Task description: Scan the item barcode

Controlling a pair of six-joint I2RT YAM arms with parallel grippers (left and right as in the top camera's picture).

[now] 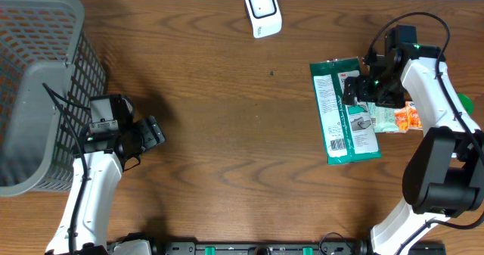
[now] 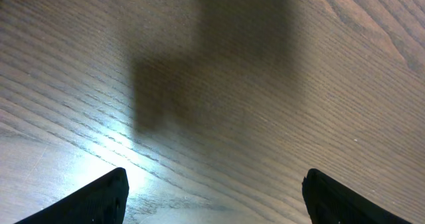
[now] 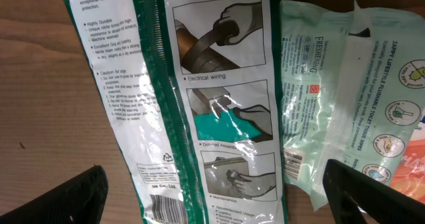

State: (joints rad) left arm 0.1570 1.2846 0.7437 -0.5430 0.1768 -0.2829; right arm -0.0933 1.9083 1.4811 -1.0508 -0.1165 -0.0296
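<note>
right hand (image 1: 361, 90) — wide open, empty, over green packet (image 1: 342, 122) | left hand (image 1: 153, 131) — wide open, empty, above table (image 1: 227, 134)

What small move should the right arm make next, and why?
Probably lower the right gripper onto the green packet and close: its jaws stand open above it, holding nothing, and the scanner lies apart from it.

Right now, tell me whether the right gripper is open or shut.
Open. On the right gripper the fingers stand wide apart above the green packet, gripping nothing.
</note>
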